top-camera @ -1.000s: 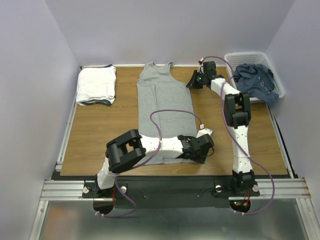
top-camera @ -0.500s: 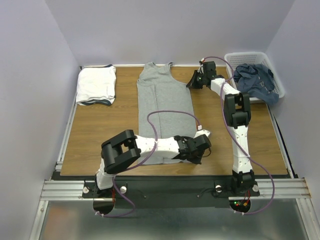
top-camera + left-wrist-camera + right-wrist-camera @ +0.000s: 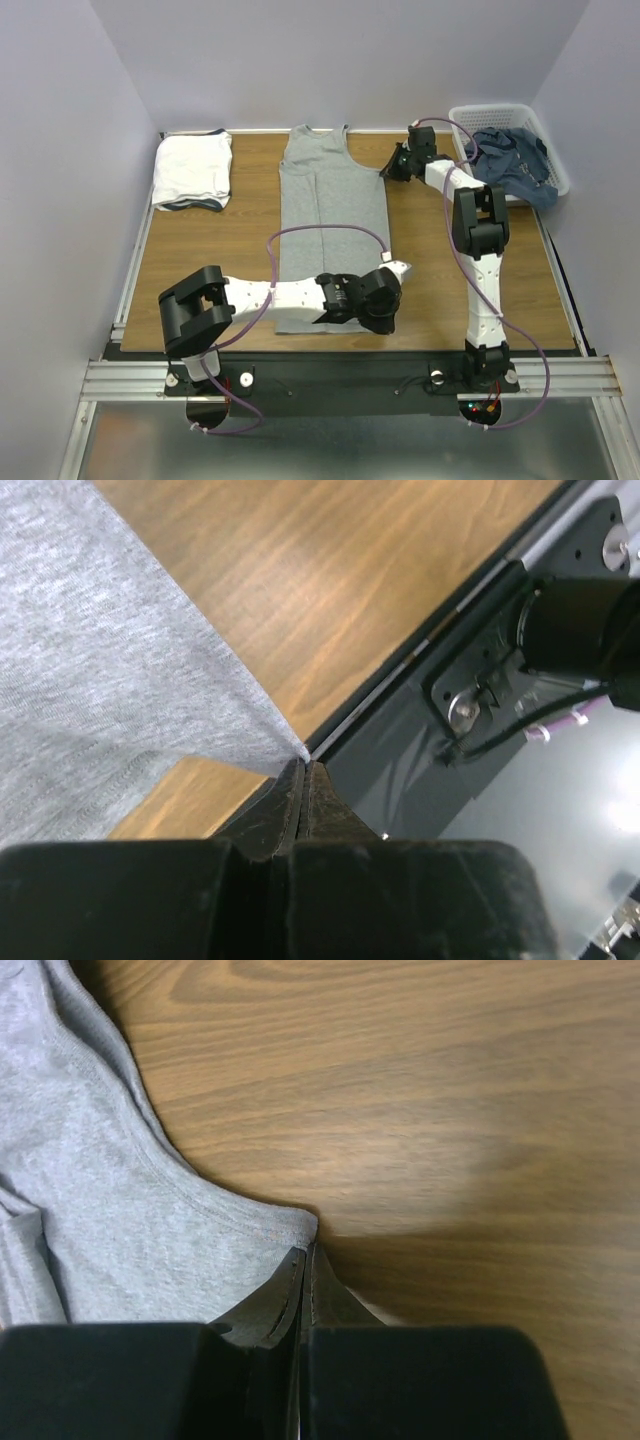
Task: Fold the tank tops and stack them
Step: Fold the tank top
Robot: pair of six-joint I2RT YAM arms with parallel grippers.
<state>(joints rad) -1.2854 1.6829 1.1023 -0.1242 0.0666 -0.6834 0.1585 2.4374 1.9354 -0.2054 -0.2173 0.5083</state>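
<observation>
- A heather grey tank top [image 3: 332, 225] lies flat and spread out lengthways down the middle of a wooden tabletop [image 3: 220, 260], its narrow straps toward the far edge and its hem toward the near edge
- The left arm reaches in low from the near left, lying across the hem end of the top
- The left hand [image 3: 383, 316] is at the grey top's near right corner, close to the tabletop's front edge. The left wrist view shows its two black fingers [image 3: 268, 810] pressed together, pinching the very tip of that fabric corner [image 3: 290, 755]
- The right arm stretches to the far side of the tabletop
- The right hand [image 3: 392, 171] is at the grey top's right side, just under the armhole. The right wrist view shows its fingers [image 3: 262, 1305] closed on the corner where the curved armhole edge meets the side seam
- A folded white top [image 3: 192, 170] sits in the far left corner of the tabletop, with a darker edge showing under it, well apart from the grey one
- A white plastic lattice basket [image 3: 500, 108] stands off the far right corner, holding a crumpled blue top [image 3: 512, 160]
</observation>
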